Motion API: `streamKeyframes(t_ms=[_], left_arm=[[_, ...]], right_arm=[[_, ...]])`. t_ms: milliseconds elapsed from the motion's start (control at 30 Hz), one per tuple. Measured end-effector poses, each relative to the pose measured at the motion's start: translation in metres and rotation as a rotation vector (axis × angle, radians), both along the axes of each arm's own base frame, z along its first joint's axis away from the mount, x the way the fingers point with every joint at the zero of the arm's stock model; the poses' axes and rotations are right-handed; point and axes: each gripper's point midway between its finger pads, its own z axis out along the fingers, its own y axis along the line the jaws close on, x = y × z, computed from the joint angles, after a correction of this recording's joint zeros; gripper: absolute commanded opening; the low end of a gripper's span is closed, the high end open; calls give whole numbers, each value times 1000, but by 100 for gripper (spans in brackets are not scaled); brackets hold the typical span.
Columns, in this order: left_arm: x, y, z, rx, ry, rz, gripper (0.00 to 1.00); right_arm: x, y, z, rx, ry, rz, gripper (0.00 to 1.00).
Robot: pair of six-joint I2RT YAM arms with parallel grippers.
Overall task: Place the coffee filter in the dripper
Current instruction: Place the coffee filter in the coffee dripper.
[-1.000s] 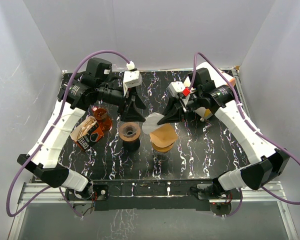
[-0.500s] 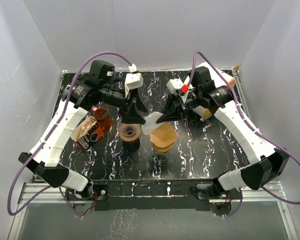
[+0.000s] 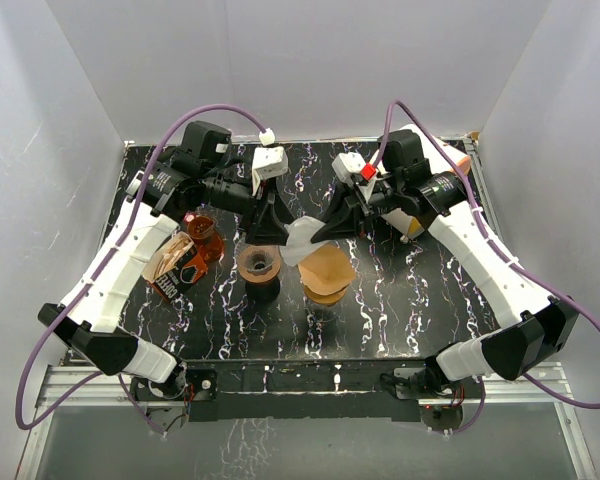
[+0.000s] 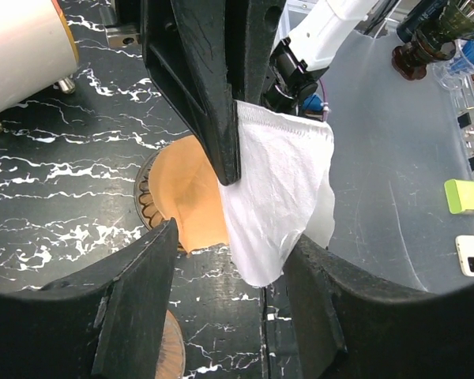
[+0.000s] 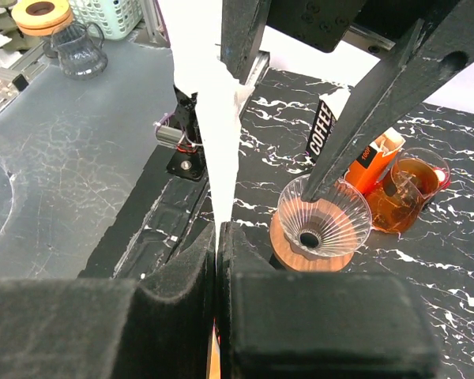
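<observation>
- The right gripper [image 3: 320,233] is pinched tight on the white coffee filter [image 3: 302,240], holding it in the air over mid-bench.
- The left gripper [image 3: 266,232] is spread, with a finger on either side of the filter (contact unclear).
- The dripper [image 3: 259,263] stands below, a little left of the bench's middle.
</observation>
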Motion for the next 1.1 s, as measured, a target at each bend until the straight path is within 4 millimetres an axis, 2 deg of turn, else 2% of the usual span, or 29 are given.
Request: streamKeyframes(t_ms=[400, 733, 900, 1100], left_arm=[[15, -5, 6, -22, -55, 37, 43], [30, -3, -2, -15, -64, 95, 28], [38, 3, 4, -33, -69, 128, 20], [38, 8, 14, -77, -51, 138, 7]], right_arm=[[21, 5, 11, -8, 14, -88, 0], [29, 8, 18, 3, 43, -123, 0], [31, 9, 22, 10, 45, -126, 0], [33, 10, 20, 13, 63, -132, 0]])
